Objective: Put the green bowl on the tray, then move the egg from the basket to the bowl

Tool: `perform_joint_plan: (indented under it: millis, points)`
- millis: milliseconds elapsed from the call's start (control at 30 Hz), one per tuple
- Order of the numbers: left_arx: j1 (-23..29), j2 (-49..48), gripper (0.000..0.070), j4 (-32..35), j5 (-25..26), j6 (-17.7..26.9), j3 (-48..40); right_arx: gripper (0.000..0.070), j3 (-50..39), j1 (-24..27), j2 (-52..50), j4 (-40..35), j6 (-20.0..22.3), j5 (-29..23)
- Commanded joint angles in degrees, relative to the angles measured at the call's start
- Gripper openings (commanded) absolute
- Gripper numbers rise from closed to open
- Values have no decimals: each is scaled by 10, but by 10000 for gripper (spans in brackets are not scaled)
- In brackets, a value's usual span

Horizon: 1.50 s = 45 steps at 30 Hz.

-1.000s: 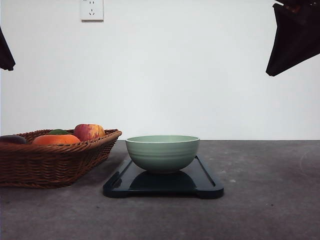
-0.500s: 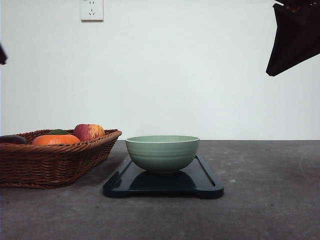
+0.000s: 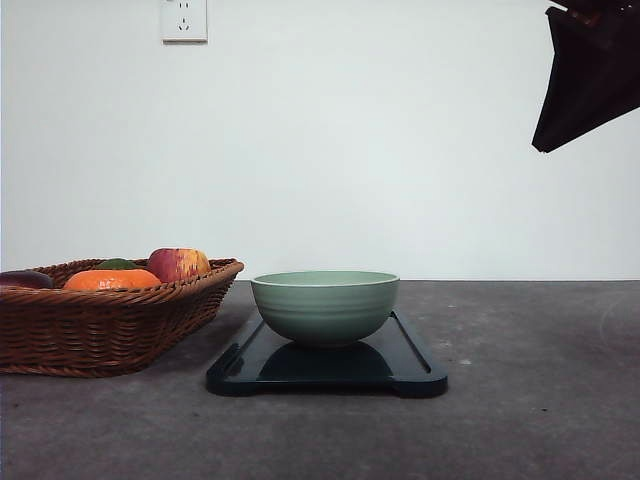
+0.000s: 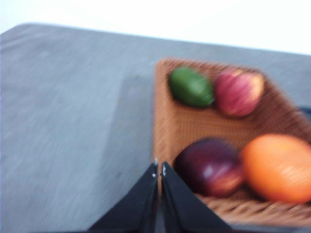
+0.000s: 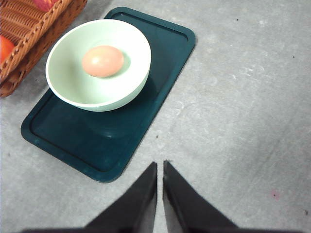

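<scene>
The green bowl [image 3: 325, 305] stands upright on the dark tray [image 3: 330, 383] at the middle of the table. In the right wrist view the brown-orange egg [image 5: 102, 61] lies inside the bowl [image 5: 131, 73], which sits near the middle of the tray [image 5: 160, 53]. My right gripper [image 5: 160, 165] hangs high above the bare table beside the tray, shut and holding nothing. The wicker basket [image 3: 110, 325] rests left of the tray. My left gripper [image 4: 159, 167] is shut and empty above the basket's [image 4: 167, 121] near rim; that view is blurred.
The basket holds an orange fruit [image 4: 277, 167], a red-yellow apple [image 4: 238, 92], a dark purple fruit [image 4: 209, 167] and a green fruit [image 4: 190, 87]. My right arm's dark body [image 3: 590, 80] hangs at the top right. A wall socket [image 3: 184, 20] is behind.
The dark part of my left arm at the front view's left edge has slipped out of that view. Bowl, egg, tray and right arm have not moved.
</scene>
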<state>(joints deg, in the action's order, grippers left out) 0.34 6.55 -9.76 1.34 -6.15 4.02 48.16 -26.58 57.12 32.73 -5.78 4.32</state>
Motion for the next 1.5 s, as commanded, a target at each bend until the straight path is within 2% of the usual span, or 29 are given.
perform_joint_plan:
  millis: [0, 133, 267, 733, 833, 967, 1067, 1167, 1267, 1467]
  points:
    - [1, -18, 0, 10, -2, 8, -13, 13, 5, -3, 4, -5, 2, 0]
    - [1, -63, 0, -8, -1, 6, -33, 13, 5, -3, 4, -5, 2, 0]
    - [0, -62, 0, 21, -1, 6, -32, 13, 5, -3, 4, -5, 2, 1]
    - [0, -63, 0, 20, -1, 6, -32, 13, 5, -3, 4, -6, 2, 1]
    - [0, -63, 0, 21, -1, 6, -32, 13, 0, 1, -9, -11, 33, -16]
    - [0, -63, 0, 20, -1, 6, -32, 13, -81, 24, -76, -119, 88, -31]
    - [0, -63, 0, 20, -1, 6, -32, 13, -186, 57, -158, -216, 87, -29]
    - [0, -63, 0, 20, -1, 6, -32, 13, -284, 97, -245, -281, 86, -29]
    - [0, -63, 0, 20, -1, 6, -32, 13, -358, 135, -334, -308, 82, -29]
    - [0, -63, 0, 20, -1, 6, -32, 13, -442, 190, -496, -306, 77, -30]
